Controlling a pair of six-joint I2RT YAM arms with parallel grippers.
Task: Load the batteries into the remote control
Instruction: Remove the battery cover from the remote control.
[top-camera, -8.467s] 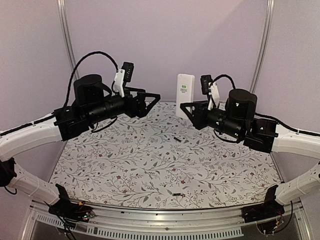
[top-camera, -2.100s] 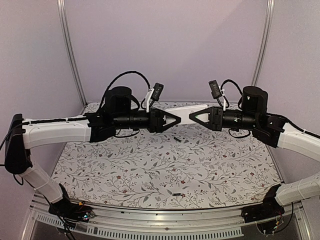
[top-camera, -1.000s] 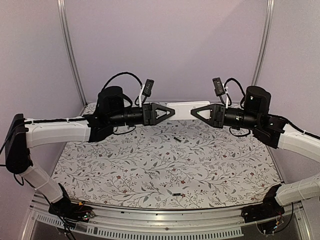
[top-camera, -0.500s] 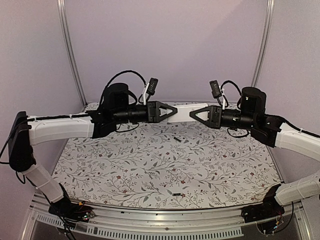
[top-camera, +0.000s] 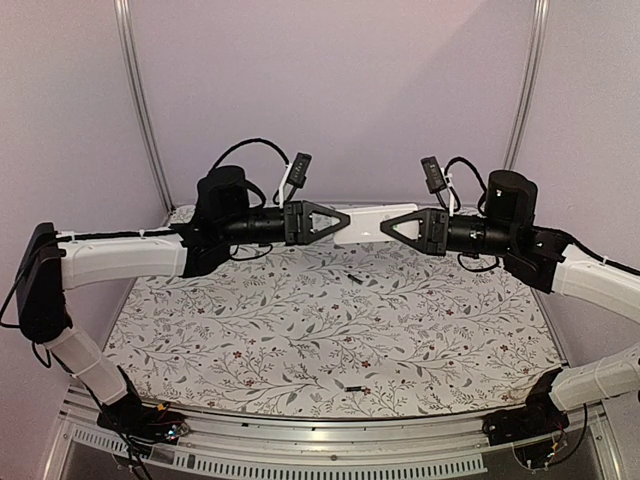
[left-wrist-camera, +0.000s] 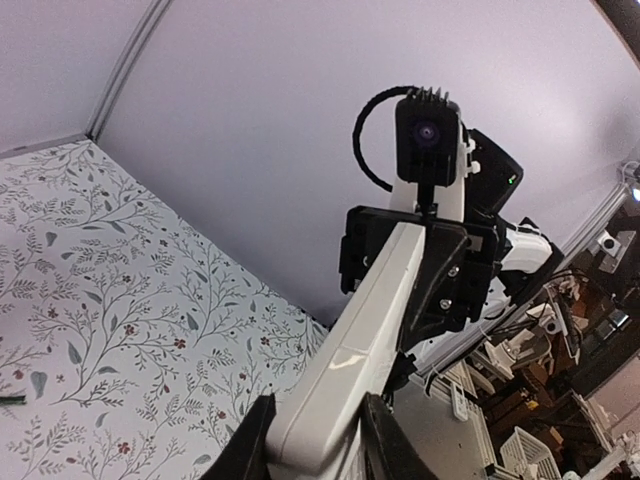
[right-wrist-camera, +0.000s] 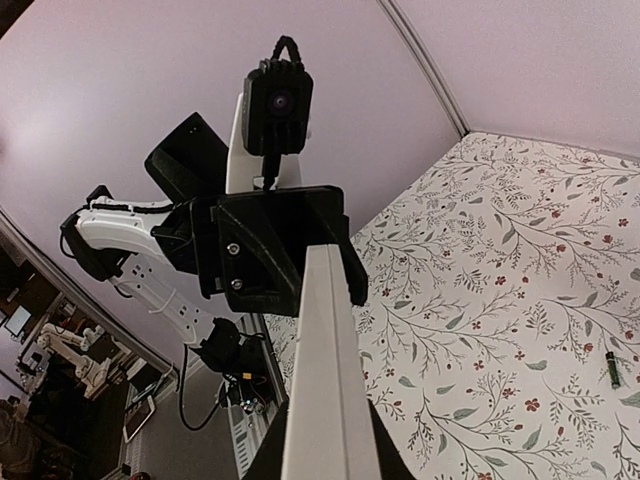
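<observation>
The remote control (top-camera: 368, 218) hangs in the air above the far part of the worktop (top-camera: 250, 330), lying roughly level and lengthwise between the two arms, clear of the flowered surface. The left gripper (top-camera: 340, 222) reaches in from the left side and has its fingers (left-wrist-camera: 252, 445) pressed against both broad faces of the remote control's left end, clamped on it. The right gripper (top-camera: 388, 226) comes in from the right side and is closed tight on the other end, its fingers (right-wrist-camera: 385, 462) hugging the white body from both sides. The two grippers point at each other, tip toward tip, with a bare stretch of white casing between them. From each wrist view the handset runs straight away from the camera to the opposite gripper. The far battery (top-camera: 354, 279) lies flat on the worktop under the remote control, a little toward the far edge and well below it. The near battery (top-camera: 352, 385) lies flat close to the near edge, about midway along it, well apart from the first one.
</observation>
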